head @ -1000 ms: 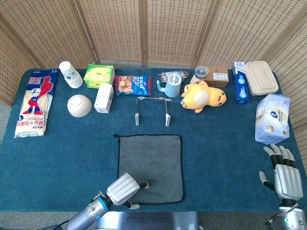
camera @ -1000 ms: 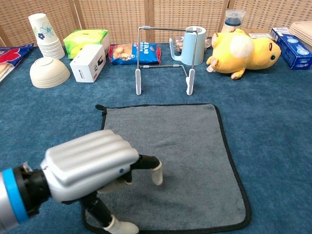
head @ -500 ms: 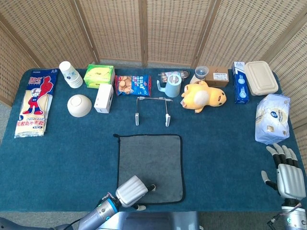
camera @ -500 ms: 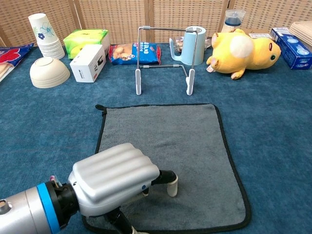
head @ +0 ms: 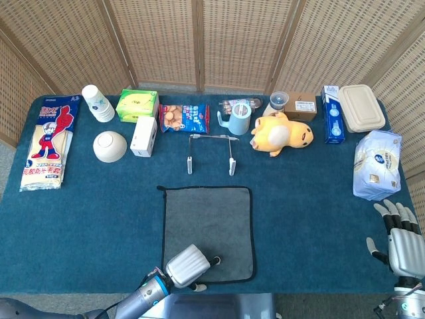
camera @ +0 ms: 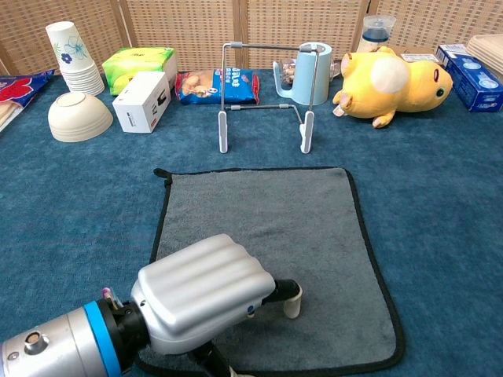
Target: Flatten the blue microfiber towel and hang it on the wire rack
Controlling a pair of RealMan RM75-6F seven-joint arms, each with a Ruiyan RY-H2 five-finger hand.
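Note:
The grey-blue towel (head: 211,219) (camera: 271,216) with a dark hem lies flat and spread on the blue table cover. My left hand (head: 189,266) (camera: 208,294) rests on its near left part, knuckles up, with one fingertip (camera: 291,300) pressing on the cloth. Its thumb reaches down at the towel's front hem, and I cannot see any cloth gripped. The wire rack (head: 210,151) (camera: 266,94) stands upright just beyond the towel's far edge, with nothing on it. My right hand (head: 400,240) hovers at the table's right front corner, fingers spread and holding nothing.
Behind the rack are a snack bag (head: 184,117), a light blue mug (head: 237,120) and a yellow plush toy (head: 280,133). A white box (head: 143,135), a bowl (head: 109,146), stacked cups (head: 98,102) and a green box (head: 137,104) sit at the back left. A tissue pack (head: 377,164) lies right.
My left hand has slid right along the towel's near part and drawn back toward the front edge. My right hand has moved slightly toward the front right.

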